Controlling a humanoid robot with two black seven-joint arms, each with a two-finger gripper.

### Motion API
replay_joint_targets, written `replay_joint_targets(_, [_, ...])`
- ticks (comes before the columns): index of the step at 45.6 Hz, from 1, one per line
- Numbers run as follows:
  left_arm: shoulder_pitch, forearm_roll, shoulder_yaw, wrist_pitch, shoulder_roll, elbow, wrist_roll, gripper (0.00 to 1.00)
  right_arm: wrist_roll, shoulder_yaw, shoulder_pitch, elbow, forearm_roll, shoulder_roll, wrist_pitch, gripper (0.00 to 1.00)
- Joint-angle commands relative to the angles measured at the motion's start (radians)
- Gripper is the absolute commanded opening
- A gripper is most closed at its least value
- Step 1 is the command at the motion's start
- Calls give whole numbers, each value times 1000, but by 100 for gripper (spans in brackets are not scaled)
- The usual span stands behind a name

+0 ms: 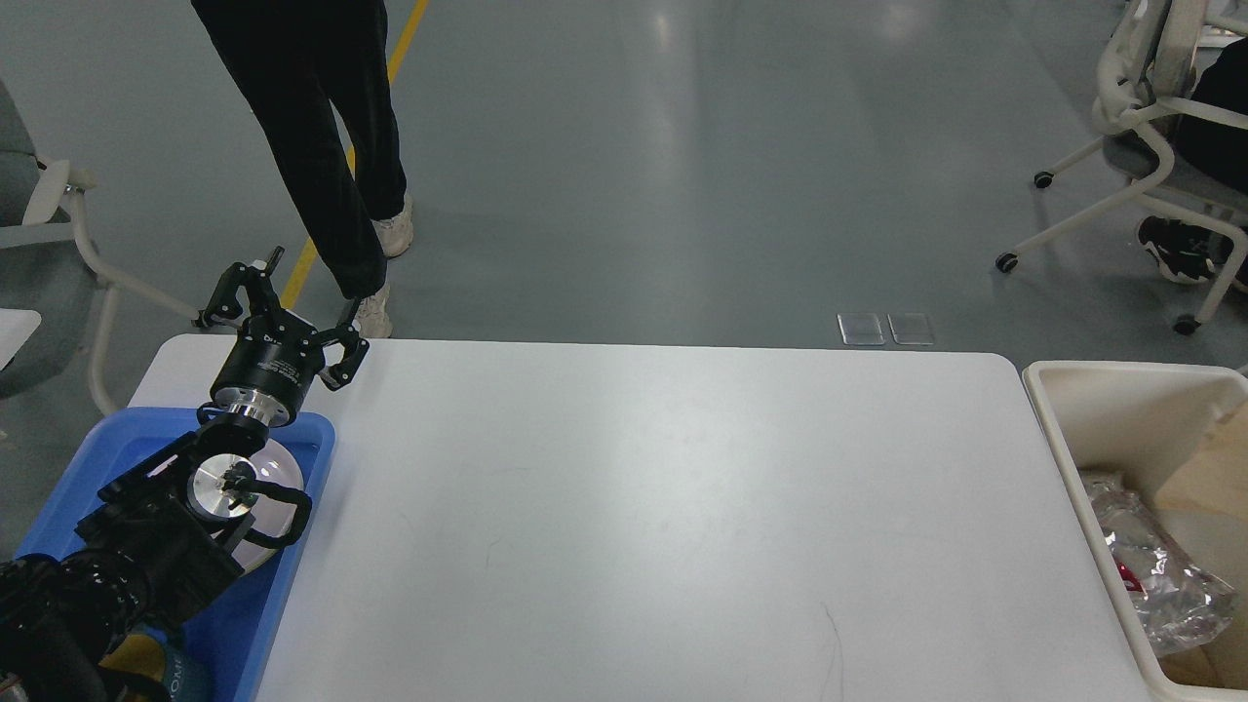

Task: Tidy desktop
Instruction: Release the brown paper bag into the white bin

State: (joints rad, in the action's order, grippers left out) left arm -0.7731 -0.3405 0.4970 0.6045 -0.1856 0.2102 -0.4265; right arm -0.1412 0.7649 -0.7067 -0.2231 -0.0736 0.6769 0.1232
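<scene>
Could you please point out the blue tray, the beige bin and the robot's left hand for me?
blue tray (304, 458), head view, on its right rim.
beige bin (1058, 419), head view, on its left wall near the top.
left hand (285, 297), head view, midway between its spread fingertips.

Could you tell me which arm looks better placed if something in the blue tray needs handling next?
Left, probably: the left gripper hangs open just beyond the blue tray at the desktop's left end. The right arm is out of view.
</scene>
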Motion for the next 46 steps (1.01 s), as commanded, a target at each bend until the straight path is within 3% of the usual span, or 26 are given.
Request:
replay_joint_targets(1, [0, 0, 0, 0, 0, 0, 0, 97, 2, 1, 32, -7, 0, -17, -2, 18])
replay_joint_targets(4, [0, 0, 0, 0, 0, 0, 0, 97, 0, 1, 30, -9, -2, -14, -2, 77])
replay_joint_targets(5, [0, 0, 0, 0, 0, 0, 0, 97, 0, 1, 27, -9, -2, -13, -4, 90])
replay_joint_targets(7, [0, 0, 0, 0, 0, 0, 0, 97, 0, 1, 19, -16, -2, -11, -8, 100])
replay_joint_targets(19, [0, 0, 0, 0, 0, 0, 0, 97, 2, 22, -43, -119, -3, 30, -23, 100])
replay_joint_targets(24, [0, 0, 0, 0, 0, 0, 0, 97, 3, 71, -146, -219, -22, 105, -95, 100])
replay_joint_targets(29, [0, 0, 0, 0, 0, 0, 0, 97, 6, 206, -318, -288, -38, 164, -284, 100])
replay_joint_targets(31, [0, 0, 0, 0, 0, 0, 0, 97, 6, 273, -413, -303, -41, 170, -426, 100])
replay_joint_targets(38, [0, 0, 0, 0, 0, 0, 0, 97, 6, 314, -600, -347, -40, 167, -735, 100])
replay_joint_targets(46, [0, 0, 0, 0, 0, 0, 0, 97, 9, 303, -830, -478, -40, 124, -954, 100])
